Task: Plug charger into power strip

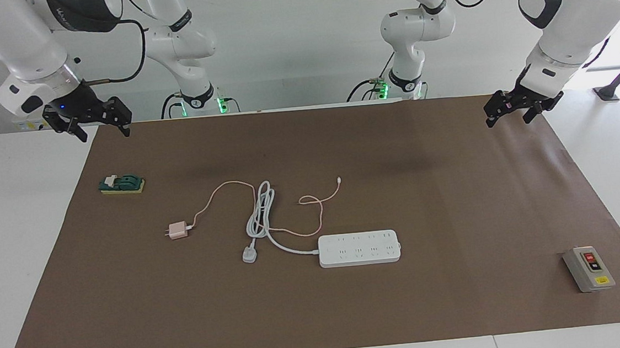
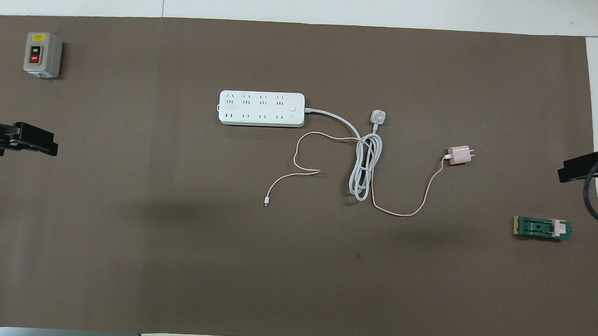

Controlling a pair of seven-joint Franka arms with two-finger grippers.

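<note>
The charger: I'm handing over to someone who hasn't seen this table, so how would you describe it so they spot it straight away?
On the brown mat, find the long white power strip near the middle. Toward the right arm's end from it lies a coiled white cord, and just past that sits the charger. It is a small pale-pink cube with a thin pink cable, unlike the white three-pin plug nearby.

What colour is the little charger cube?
Pale pink, like its cable; the charger shows best in the overhead view.

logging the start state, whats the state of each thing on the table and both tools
charger: unplugged, lying on the mat
strip: sockets empty, own plug loose on the mat
switch box: untouched
left tool: open, empty
right tool: open, empty
</note>
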